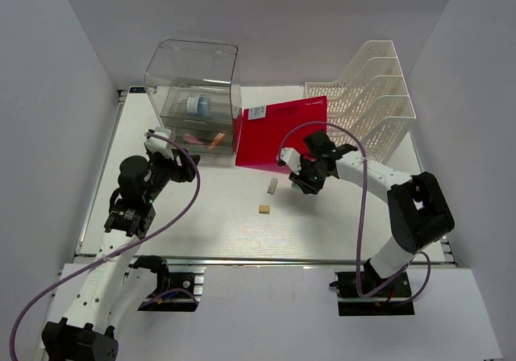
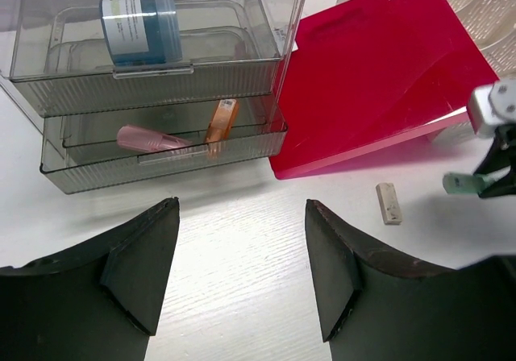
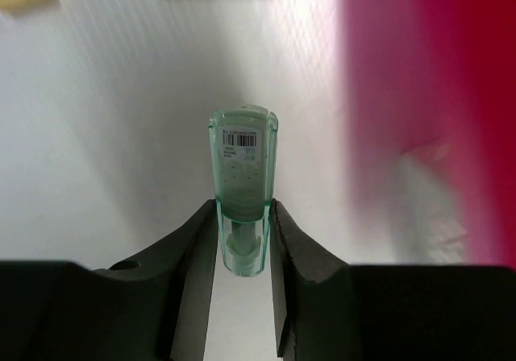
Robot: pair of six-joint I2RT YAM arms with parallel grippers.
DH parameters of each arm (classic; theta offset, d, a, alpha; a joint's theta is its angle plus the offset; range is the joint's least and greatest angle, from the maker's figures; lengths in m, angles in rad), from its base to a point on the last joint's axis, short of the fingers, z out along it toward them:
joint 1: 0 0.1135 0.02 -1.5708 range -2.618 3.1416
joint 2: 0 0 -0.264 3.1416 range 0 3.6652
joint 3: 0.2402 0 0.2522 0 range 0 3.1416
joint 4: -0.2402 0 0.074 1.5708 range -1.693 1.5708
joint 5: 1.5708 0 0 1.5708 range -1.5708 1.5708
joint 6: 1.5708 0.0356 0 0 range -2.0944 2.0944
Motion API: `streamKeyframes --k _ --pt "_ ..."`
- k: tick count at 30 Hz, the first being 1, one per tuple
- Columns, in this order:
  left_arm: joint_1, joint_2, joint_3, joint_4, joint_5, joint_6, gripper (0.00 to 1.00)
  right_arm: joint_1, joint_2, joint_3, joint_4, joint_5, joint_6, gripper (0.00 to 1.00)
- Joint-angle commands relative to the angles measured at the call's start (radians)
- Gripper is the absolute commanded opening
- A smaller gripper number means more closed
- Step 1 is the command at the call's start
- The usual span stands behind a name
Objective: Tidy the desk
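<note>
The white desk (image 1: 201, 216) holds a red folder (image 1: 278, 135) lying at the back centre, one edge propped up. My right gripper (image 1: 297, 176) hovers just in front of it, shut on a translucent green tube (image 3: 243, 168) with a barcode label; the tube also shows in the left wrist view (image 2: 461, 184). My left gripper (image 1: 165, 147) is open and empty, high over the desk in front of the clear drawer box (image 2: 153, 79). A white eraser (image 1: 272, 185) and a tan one (image 1: 264, 209) lie loose mid-desk.
The drawer box (image 1: 193, 95) holds a blue-labelled jar (image 2: 139, 29) in its upper drawer and a pink (image 2: 149, 139) and an orange item (image 2: 221, 119) below. A white mesh file rack (image 1: 371, 95) stands back right. A silver rail (image 1: 266, 260) runs along the near edge.
</note>
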State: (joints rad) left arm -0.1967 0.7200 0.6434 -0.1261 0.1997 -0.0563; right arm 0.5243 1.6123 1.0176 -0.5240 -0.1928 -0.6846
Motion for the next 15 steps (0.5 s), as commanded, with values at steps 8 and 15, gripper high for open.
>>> streamKeyframes --k 8,15 --pt "-0.003 -0.054 -0.017 0.023 -0.032 0.026 0.73 0.238 0.139 0.491 -0.116 0.022 -0.070 0.00" --pt "-0.003 -0.090 -0.028 0.014 -0.225 0.019 0.73 0.355 0.319 0.676 -0.002 0.153 -0.067 0.00"
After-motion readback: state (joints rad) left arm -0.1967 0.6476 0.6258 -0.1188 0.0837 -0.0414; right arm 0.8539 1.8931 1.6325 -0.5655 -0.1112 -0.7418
